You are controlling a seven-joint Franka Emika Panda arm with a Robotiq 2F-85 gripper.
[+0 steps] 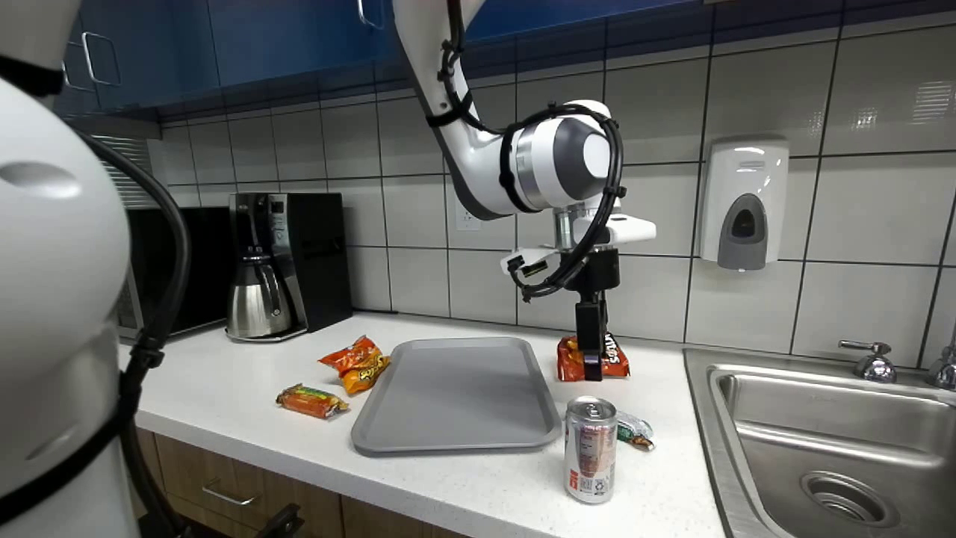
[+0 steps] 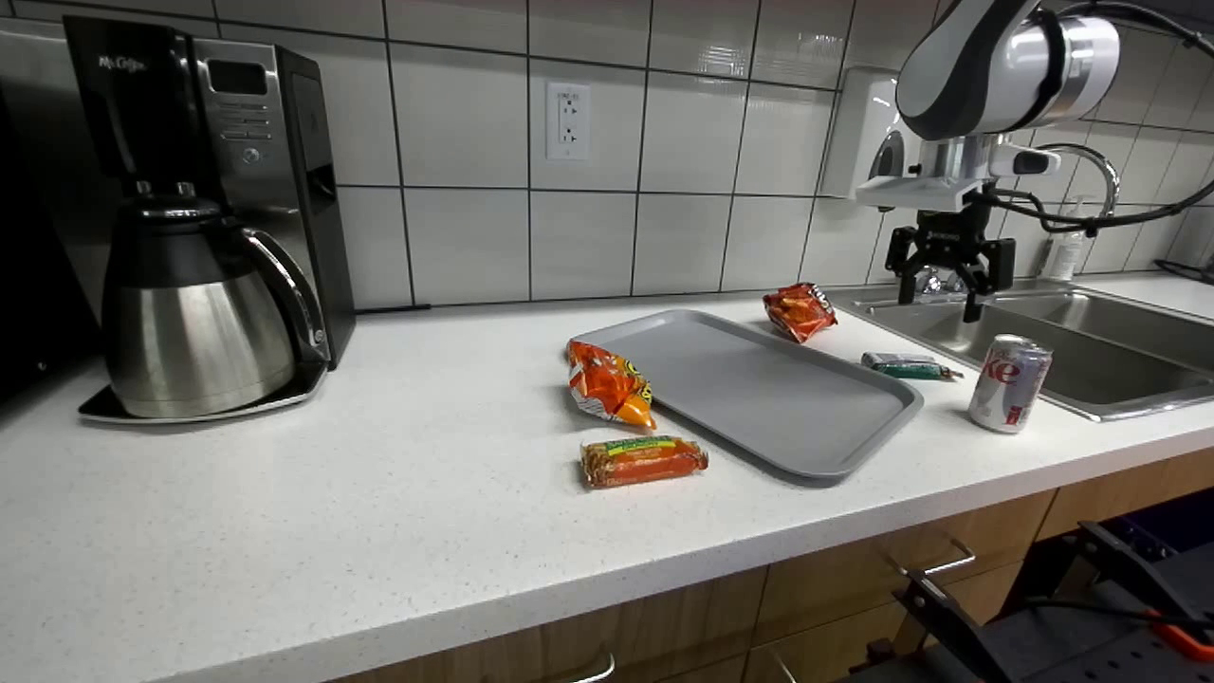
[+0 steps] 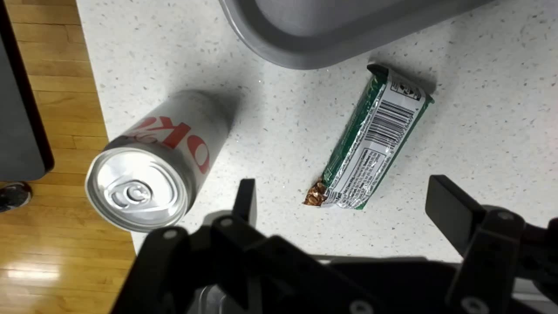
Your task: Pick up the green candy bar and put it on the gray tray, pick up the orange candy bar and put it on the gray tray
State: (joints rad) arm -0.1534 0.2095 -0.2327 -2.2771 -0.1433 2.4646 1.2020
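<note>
Hand (image 2: 941, 298) aloft, fingers (image 3: 453, 213) downward, wide apart.

The tray (image 1: 457, 400) looks like smooth, matt plastic. Under it, the counter (image 2: 322, 531) is smooth and stone-like; near it, the can (image 3: 163, 161) is shiny metal and the green bar (image 3: 370, 144) is wrapped in glossy, creased film.

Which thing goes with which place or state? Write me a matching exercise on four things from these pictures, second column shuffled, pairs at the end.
Things:
1. green candy bar
2. orange candy bar
3. soda can
4. tool

Places or states:
A. open, holding nothing
B. lying on the coffee maker side of the gray tray
C. standing upright
D. lying with its barcode facing up

Pairs: 1-D; 2-B; 3-C; 4-A
</note>
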